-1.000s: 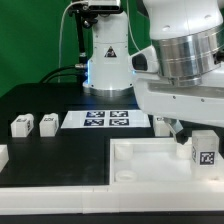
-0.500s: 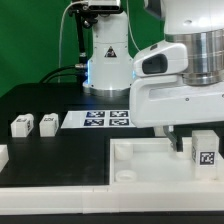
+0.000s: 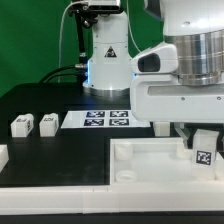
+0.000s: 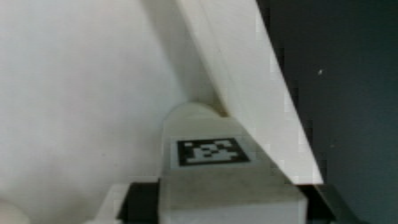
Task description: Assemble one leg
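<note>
End effector [image 3: 205,137] fingers clamp the tagged leg [image 3: 205,152] in the white panel [image 3: 140,160] at the exterior view's right, while three more blocks [image 3: 33,124] sit on the black surface [image 3: 55,155].

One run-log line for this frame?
end effector: shut on leg | in white panel | three spare legs on table | marker board behind

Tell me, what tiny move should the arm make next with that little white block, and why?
Probably turn the leg to screw it into the panel. The pincer holds it upright in the panel's corner at the exterior view's right, and the wrist view shows it beside the raised rim.
</note>
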Robot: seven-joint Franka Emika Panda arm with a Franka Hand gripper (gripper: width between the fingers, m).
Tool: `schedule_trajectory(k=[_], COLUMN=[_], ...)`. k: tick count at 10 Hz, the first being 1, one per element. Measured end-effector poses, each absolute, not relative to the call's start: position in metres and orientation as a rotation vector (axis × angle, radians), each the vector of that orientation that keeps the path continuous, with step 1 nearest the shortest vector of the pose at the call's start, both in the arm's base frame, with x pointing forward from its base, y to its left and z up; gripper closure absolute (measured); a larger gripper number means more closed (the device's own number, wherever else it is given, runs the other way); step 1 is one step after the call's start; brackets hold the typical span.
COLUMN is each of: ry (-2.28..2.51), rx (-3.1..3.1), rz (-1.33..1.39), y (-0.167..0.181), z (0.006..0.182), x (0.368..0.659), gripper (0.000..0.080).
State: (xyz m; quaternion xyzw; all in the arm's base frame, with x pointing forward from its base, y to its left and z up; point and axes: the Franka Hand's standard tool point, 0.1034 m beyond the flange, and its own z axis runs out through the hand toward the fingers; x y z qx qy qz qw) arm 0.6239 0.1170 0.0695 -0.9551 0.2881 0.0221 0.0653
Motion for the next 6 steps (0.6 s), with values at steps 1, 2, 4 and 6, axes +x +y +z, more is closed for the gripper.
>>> schedule_trajectory(k=[1,2,4,6], ry=[1.124,1.459,1.973,2.192], rx=[-2.786,-2.621,-2.228,-1.986], rz=[0.102,0.146,0.222,0.267], y=[0.1175,0.1192,0.1231,0.1201], z=[0.0710,0.0731,0.0730,0.0730], x=[0.6242,0.6250,0.6266,0.6282], gripper=[0.0501,0.0501,0.0504,0.0504])
